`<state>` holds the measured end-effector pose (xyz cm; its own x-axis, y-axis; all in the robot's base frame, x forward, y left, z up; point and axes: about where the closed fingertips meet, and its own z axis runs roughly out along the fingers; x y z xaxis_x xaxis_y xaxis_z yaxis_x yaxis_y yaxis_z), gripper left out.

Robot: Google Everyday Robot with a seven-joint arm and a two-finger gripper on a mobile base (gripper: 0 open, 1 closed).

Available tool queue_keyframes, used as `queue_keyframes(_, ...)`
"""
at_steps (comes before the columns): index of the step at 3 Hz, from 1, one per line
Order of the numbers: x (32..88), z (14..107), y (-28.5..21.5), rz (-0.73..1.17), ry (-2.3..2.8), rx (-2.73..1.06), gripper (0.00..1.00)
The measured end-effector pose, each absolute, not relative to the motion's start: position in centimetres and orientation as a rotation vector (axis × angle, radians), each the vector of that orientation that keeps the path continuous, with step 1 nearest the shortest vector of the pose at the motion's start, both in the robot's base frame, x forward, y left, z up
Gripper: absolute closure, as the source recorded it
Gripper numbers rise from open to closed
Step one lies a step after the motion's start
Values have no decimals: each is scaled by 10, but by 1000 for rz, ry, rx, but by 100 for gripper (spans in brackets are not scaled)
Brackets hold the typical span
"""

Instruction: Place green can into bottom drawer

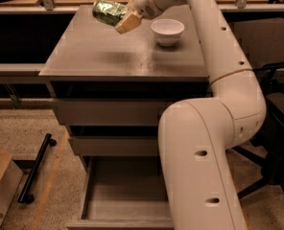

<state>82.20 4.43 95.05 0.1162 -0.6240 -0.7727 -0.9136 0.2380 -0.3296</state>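
Note:
The green can [108,12] is a shiny green can lying sideways in the air above the back of the grey cabinet top [108,56]. My gripper [124,20] is shut on the green can at its right end and holds it clear of the surface, left of the white bowl. The bottom drawer [125,190] stands pulled open at the foot of the cabinet, its grey floor showing; my arm hides its right part.
A white bowl [167,31] stands on the cabinet top at the back right. Two shallower drawers [108,111] above the open one are shut. A black bar [35,169] and a cardboard box [0,181] lie on the floor at left. A dark chair [271,143] is at right.

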Motion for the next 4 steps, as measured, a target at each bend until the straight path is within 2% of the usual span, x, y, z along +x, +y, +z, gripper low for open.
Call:
queue_keyframes(2,764,944,9,411,1719,-1597,100)
queue_keyframes(4,755,921,20,447,1743,-1661,100)
